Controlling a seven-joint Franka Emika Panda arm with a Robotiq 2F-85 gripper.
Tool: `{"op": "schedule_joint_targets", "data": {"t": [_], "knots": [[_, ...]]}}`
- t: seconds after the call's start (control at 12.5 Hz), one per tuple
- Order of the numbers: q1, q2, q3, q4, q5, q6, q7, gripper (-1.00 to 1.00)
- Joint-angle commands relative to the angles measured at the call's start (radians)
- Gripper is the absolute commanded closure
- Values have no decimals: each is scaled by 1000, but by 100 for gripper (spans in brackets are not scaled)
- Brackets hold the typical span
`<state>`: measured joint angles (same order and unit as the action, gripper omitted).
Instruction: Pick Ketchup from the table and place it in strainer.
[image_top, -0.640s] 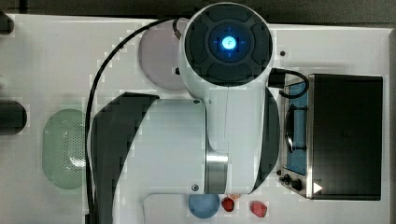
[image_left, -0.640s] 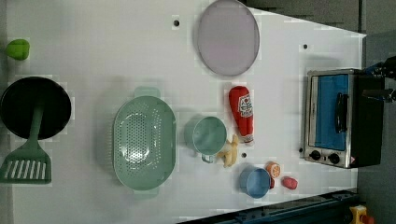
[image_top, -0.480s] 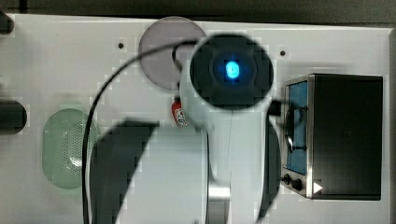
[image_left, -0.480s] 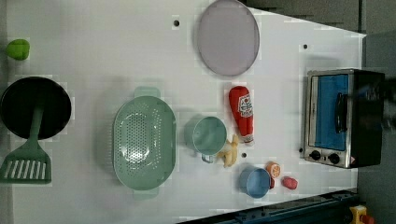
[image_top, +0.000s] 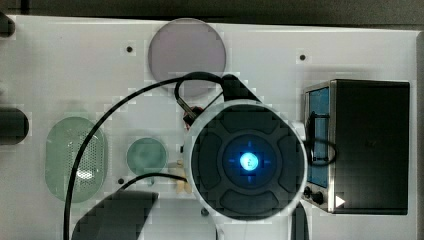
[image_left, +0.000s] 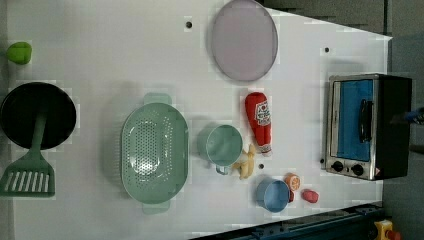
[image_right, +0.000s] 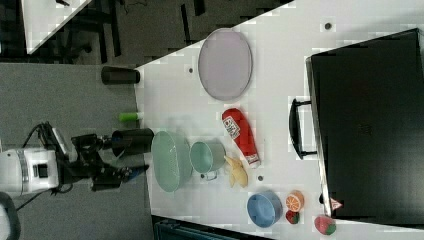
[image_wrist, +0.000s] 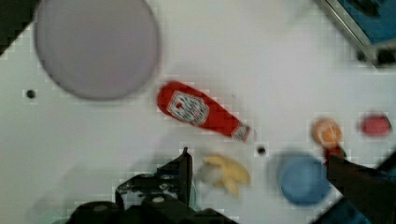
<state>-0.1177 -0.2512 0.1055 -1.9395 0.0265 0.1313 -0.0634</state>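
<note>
The ketchup (image_left: 258, 122) is a small red bottle with a white label, lying on its side on the white table between the lilac plate and the teal cup. It also lies flat in the right view (image_right: 241, 130) and the wrist view (image_wrist: 201, 112). In the top view the arm's round end covers nearly all of the ketchup (image_top: 192, 114), leaving a red sliver. The pale mint strainer (image_left: 155, 152) (image_top: 76, 159) (image_right: 170, 160) stands empty beside the cup. My gripper (image_wrist: 271, 179) hangs open well above the table and holds nothing, with the bottle beyond its fingertips (image_wrist: 183, 170).
A lilac plate (image_left: 243, 40), teal cup (image_left: 223, 145), banana (image_left: 246, 162), blue bowl (image_left: 273, 195) and small orange and red pieces (image_left: 300, 187) surround the bottle. A toaster oven (image_left: 367, 125) stands at the left view's right. A black pan (image_left: 37, 115) and green spatula (image_left: 27, 175) lie at the left view's left.
In the top view the arm's round end has moved from near the plate toward the bottom and looks larger. Nothing on the table has shifted.
</note>
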Motion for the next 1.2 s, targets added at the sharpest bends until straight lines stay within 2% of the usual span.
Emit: {"op": "schedule_joint_targets", "data": {"t": [0.08, 0.56, 0.88, 1.2], "knots": [[-6, 116, 23, -85, 1, 73, -258, -100], [-4, 243, 75, -238, -6, 391, -848, -100], [-4, 323, 78, -332, -15, 596, -922, -100], [0, 436, 86, -358, -15, 716, -922, -100]]}}
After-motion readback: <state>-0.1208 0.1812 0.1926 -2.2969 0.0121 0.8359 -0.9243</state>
